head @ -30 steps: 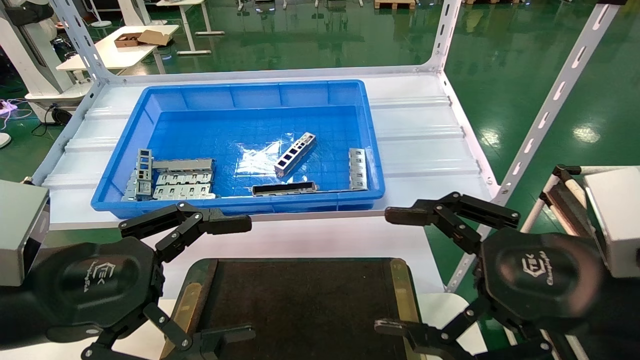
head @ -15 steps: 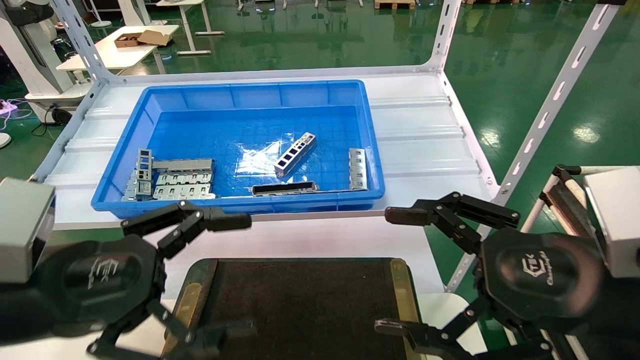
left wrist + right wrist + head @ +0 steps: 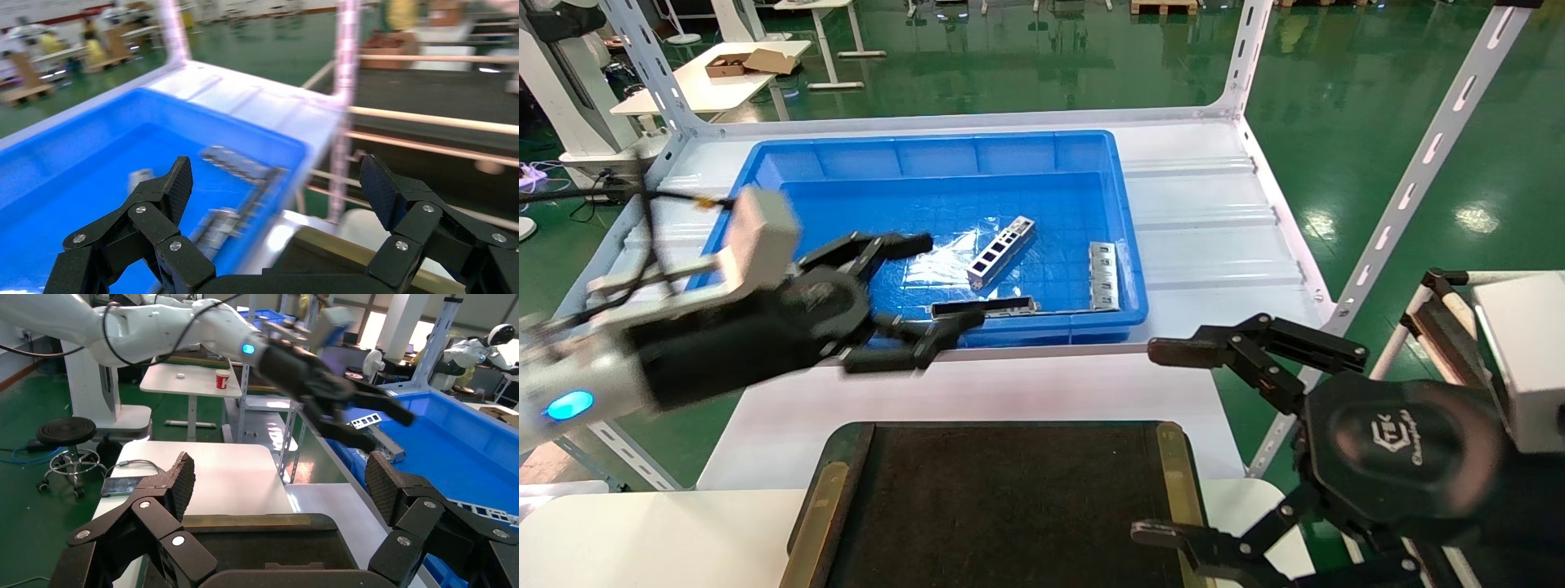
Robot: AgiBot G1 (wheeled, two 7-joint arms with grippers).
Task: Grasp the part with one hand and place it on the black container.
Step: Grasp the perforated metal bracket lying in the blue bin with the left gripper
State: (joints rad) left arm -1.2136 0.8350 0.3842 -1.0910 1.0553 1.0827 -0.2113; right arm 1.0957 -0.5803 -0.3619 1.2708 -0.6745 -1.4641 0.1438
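The part (image 3: 1001, 251), a slim silver ladder-like bracket, lies at an angle in the middle of the blue bin (image 3: 928, 155); it also shows in the right wrist view (image 3: 365, 421). My left gripper (image 3: 936, 282) is open and empty over the bin's front, just left of the part and apart from it; its own view (image 3: 275, 177) is blurred by motion. The black container (image 3: 1009, 498) with brass side strips lies in front of the shelf. My right gripper (image 3: 1156, 443) is open and empty at the container's right edge, as its wrist view (image 3: 278, 478) shows.
A dark channel strip (image 3: 983, 308) lies along the bin's front wall and a wider grey plate (image 3: 1103, 276) by its right wall. The bin stands on a white shelf (image 3: 1214, 237) with slanted rack uprights (image 3: 1418, 175) at the right.
My left arm has swung down and forward from beside the black container's left front corner to over the bin's front. The right arm and the part have not moved.
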